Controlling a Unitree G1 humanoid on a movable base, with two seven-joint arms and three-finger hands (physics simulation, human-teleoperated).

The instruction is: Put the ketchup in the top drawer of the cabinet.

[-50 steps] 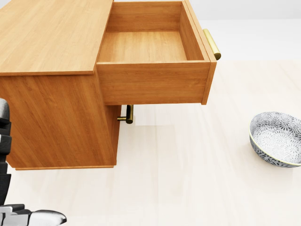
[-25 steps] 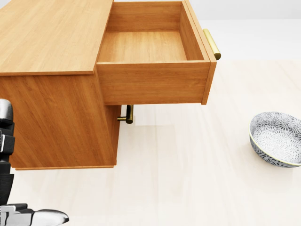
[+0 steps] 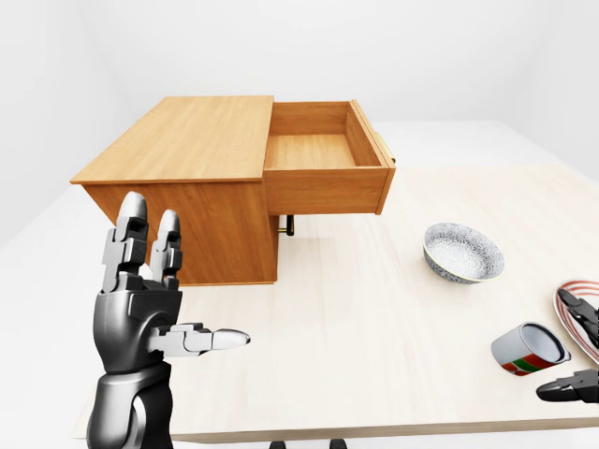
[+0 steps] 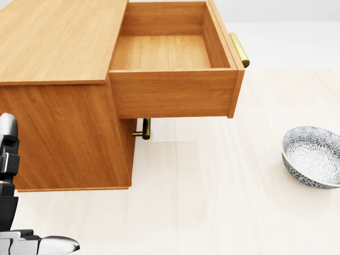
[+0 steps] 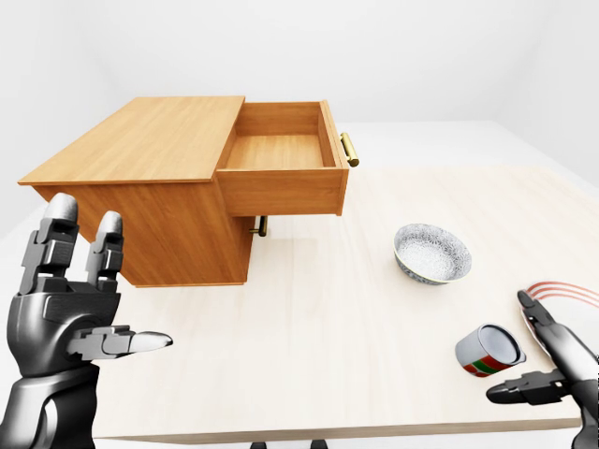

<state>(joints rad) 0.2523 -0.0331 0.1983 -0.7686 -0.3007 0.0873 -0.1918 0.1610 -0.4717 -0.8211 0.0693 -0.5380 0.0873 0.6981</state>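
The right hand is cut by the right-eye view's edge at 4 o'clock, so only its fingertips and part of the palm show. A striped plate at 3 o'clock in the left-eye view is mostly out of frame. In the head view the left hand is cropped at 8 o'clock, and the bowl loses its right rim. The lower drawer's handle is partly hidden under the open top drawer. The label on the can is too small to read.

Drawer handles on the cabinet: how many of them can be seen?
2. One brass handle is on the open top drawer, at its right end in the right-eye view. A second handle shows below that drawer. Others may be hidden under it.
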